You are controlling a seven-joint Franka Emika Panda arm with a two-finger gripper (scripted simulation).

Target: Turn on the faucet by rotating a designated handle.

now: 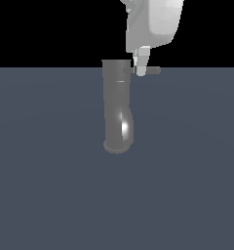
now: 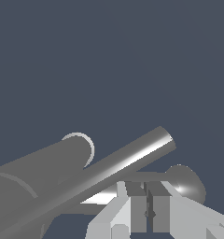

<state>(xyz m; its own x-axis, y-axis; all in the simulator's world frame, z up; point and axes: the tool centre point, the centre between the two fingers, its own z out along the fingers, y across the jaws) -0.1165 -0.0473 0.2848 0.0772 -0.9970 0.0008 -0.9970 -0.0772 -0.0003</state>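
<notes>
The faucet [image 1: 116,107] is a thick glossy grey tube that stands on a flared round foot, with its top at the horizon line. The handle [image 1: 152,71] is a thin grey bar sticking out from the tube's top toward the exterior view's right. My white gripper [image 1: 140,68] comes down from above, its fingertips at the handle close to the tube. In the wrist view the thick tube [image 2: 39,172] and a shiny bar lie beyond my gripper [image 2: 147,186]. The fingers [image 2: 135,205] stand almost together, nothing clearly between them. The handle's rounded end [image 2: 185,182] shows just past them.
The faucet stands on a flat blue-grey floor [image 1: 187,185]. The arm's white wrist body [image 1: 155,22] hangs above the handle against a black background.
</notes>
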